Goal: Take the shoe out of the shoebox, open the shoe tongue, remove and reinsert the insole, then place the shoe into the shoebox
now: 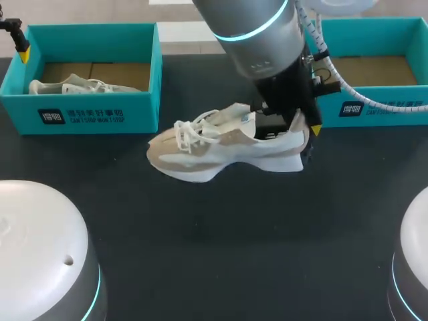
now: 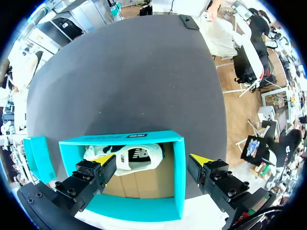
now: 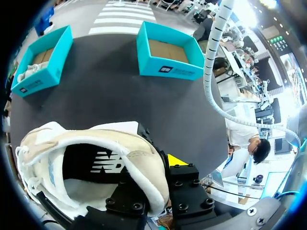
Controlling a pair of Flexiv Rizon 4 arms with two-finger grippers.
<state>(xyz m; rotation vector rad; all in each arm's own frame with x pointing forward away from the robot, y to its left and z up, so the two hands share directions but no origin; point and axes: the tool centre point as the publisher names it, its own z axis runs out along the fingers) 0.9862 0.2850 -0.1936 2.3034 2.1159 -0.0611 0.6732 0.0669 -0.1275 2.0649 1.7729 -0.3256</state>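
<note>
Far left, the left claw [image 2: 152, 160] hangs open over a teal shoebox [image 1: 100, 114] holding another shoe [image 1: 73, 85]. Mid-table is the pale shoe [image 1: 221, 150], toe pointing left, its heel pinched by the right claw [image 3: 158, 172], one finger apparently inside. A second shoebox [image 1: 374, 110] stands far right.

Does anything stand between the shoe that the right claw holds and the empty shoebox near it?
Nothing visible does. Only the dark table surface lies between the shoe and that shoebox.
</note>
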